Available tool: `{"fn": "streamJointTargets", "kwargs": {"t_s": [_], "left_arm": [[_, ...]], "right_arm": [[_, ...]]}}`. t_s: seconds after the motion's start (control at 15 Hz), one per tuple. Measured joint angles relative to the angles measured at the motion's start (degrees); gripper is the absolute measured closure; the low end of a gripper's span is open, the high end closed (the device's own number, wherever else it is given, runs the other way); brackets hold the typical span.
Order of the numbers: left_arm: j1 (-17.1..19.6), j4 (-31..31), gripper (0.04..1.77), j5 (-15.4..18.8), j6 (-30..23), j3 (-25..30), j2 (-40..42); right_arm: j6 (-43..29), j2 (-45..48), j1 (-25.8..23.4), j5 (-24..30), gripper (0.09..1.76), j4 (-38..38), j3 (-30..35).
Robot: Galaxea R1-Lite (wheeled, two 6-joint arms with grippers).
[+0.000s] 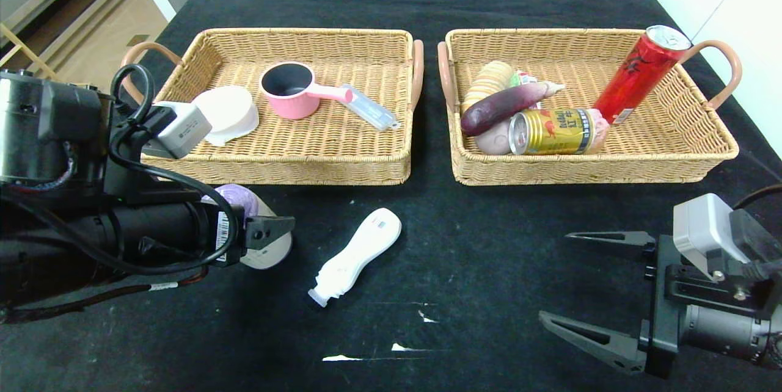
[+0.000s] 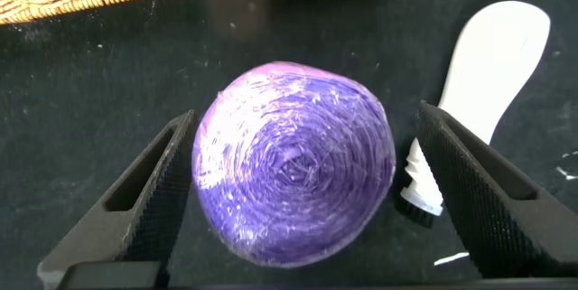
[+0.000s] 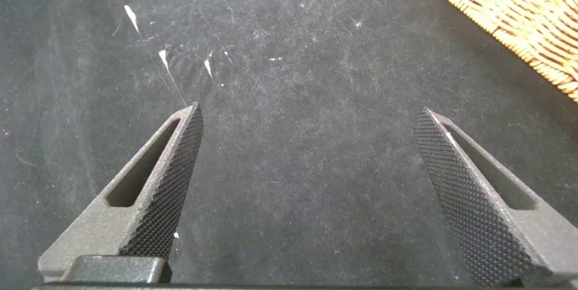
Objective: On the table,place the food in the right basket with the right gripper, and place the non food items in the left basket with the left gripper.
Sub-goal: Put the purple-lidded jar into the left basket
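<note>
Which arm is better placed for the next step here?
Left. The left gripper hangs open astride the purple-topped roll, a non-food item bound for the left basket. The right gripper is open over bare table.

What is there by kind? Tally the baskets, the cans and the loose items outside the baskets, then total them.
Baskets: 2 (left basket, right basket)
Cans: 2 (red can, gold can)
Loose items on the table: 2 (purple-topped roll, white brush)
Total: 6
</note>
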State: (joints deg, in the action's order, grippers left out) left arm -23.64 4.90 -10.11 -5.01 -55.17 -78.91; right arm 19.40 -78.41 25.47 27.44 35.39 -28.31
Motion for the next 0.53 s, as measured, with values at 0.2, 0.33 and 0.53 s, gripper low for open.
{"fn": "streamJointTargets", "kwargs": {"t_s": [0.2, 0.33, 0.53], "left_arm": [[-0.06, -0.02, 0.09, -1.38, 0.05, 0.22, -0.39], [-0.11, -0.02, 0.09, -1.55, 0.17, 0.3, -0.52], [-0.11, -0.13, 0.22, -1.66, 0.39, 0.49, -0.63]], "right_arm": [[0.04, -0.12, 0.02, -0.02, 0.14, -0.02, 0.0], [0.06, -0.17, 0.02, -0.02, 0.14, 0.0, 0.0], [0.06, -0.2, 0.0, -0.02, 0.14, 0.0, 0.0]]}}
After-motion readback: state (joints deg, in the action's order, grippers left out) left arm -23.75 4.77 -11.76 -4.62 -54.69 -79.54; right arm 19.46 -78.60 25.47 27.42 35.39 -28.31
